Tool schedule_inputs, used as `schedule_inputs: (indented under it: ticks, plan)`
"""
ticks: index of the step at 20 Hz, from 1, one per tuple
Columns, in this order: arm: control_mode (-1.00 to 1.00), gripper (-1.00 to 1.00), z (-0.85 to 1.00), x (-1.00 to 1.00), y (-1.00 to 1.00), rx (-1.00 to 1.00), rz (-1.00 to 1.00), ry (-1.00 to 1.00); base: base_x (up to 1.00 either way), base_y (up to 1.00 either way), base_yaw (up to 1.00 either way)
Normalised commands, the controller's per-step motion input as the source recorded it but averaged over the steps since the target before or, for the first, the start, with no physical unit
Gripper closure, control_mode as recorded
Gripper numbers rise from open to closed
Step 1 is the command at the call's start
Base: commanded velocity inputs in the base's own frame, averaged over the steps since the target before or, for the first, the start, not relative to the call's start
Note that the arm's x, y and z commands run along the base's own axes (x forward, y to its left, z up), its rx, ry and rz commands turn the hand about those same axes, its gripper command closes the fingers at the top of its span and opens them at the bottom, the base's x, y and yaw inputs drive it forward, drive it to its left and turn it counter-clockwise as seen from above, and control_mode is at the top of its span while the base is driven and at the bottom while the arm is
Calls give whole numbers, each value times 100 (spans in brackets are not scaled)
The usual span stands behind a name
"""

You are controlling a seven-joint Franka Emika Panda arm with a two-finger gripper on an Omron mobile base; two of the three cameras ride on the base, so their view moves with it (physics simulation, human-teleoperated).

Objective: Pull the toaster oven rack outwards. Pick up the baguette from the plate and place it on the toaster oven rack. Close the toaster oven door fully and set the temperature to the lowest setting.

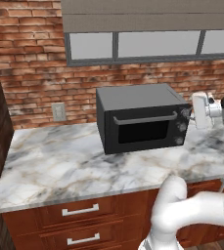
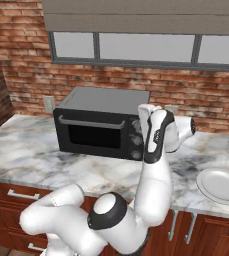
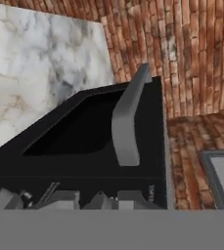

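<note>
Black boxy toaster oven (image 1: 142,117) sits door-shut just ahead of the two-finger gripper (image 1: 200,110), which hovers beside its round knobs (image 1: 182,126), likely for temperature setting; jaw state unclear.

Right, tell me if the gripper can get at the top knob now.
Probably yes: the gripper sits right beside the toaster oven at its knob column, the door is shut, nothing stands between.

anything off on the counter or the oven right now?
Nothing stands out. The toaster oven sits square on the marble counter, its door shut flush, handle level. The white plate lies flat and bare to the oven's right. No spills or damage visible.
</note>
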Motion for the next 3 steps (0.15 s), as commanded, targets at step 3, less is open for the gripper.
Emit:
schedule_inputs:
  ticks: [3]
  plan:
    - [-100,100,0,0,0,-36,20,-25,0,0,0]
